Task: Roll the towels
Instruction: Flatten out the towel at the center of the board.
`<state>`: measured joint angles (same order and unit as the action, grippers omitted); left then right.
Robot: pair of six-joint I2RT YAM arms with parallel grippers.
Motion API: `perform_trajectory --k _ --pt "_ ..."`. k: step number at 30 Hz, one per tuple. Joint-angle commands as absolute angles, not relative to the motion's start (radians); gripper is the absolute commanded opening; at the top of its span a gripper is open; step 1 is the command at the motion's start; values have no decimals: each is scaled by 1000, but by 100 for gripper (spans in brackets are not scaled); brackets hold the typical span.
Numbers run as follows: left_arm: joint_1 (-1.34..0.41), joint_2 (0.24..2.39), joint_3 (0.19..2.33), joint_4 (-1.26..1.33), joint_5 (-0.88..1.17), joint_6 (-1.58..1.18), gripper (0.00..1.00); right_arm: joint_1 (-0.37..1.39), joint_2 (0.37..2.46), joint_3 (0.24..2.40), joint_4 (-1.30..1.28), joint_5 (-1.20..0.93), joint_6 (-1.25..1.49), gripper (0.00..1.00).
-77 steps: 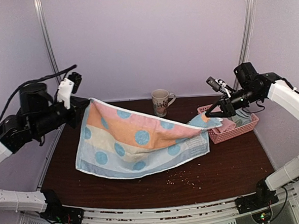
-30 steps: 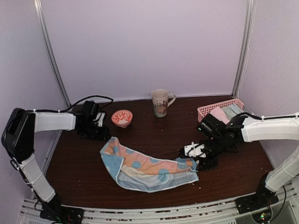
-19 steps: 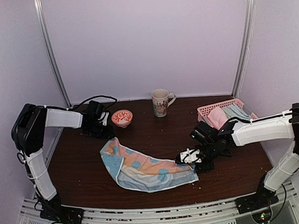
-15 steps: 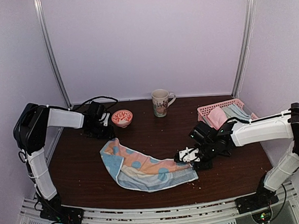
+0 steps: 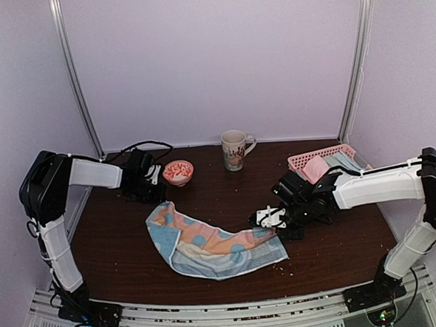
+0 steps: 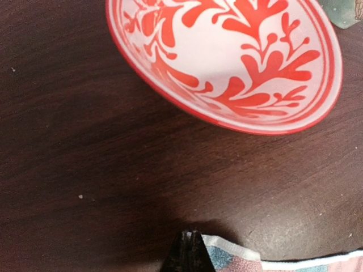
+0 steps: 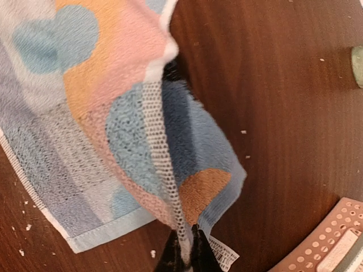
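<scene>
Two pinches: my right gripper (image 7: 184,250) is clamped on the towel (image 5: 215,245) lying toward the near edge of the table (image 5: 334,253), and my left gripper (image 6: 190,254) is closed on its far-left corner, so lifting may raise both ends.

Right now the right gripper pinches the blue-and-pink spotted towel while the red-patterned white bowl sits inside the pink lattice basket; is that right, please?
Only the place is wrong: in the top external view the red-patterned white bowl sits on the dark table.
</scene>
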<state>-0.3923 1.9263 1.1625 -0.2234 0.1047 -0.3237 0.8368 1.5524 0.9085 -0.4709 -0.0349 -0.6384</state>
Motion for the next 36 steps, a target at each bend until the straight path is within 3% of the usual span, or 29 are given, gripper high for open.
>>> perform_trajectory --k 1,8,13,22,25,27,29,36 --pt "-384 1769 1106 -119 88 -329 0 763 1553 1016 -505 -9 -606 1" --pt "-384 1441 1011 -77 -19 -291 0 579 1559 1261 -616 -127 -538 0" --pt "-384 1202 1010 -108 31 -238 0 534 1527 1413 -691 -193 -506 0" --pt "-385 915 992 -249 153 -264 0 535 1320 1418 -798 -400 -489 0" --pt "-388 928 921 -260 225 -322 4 535 1258 1343 -784 -390 -502 0" --pt "-414 977 850 -211 266 -376 24 534 1254 1315 -787 -357 -511 0" --pt "-464 1045 802 -178 225 -392 33 534 1262 1299 -795 -348 -512 0" --pt "-579 1387 842 -32 175 -530 43 535 1265 1232 -764 -354 -512 1"
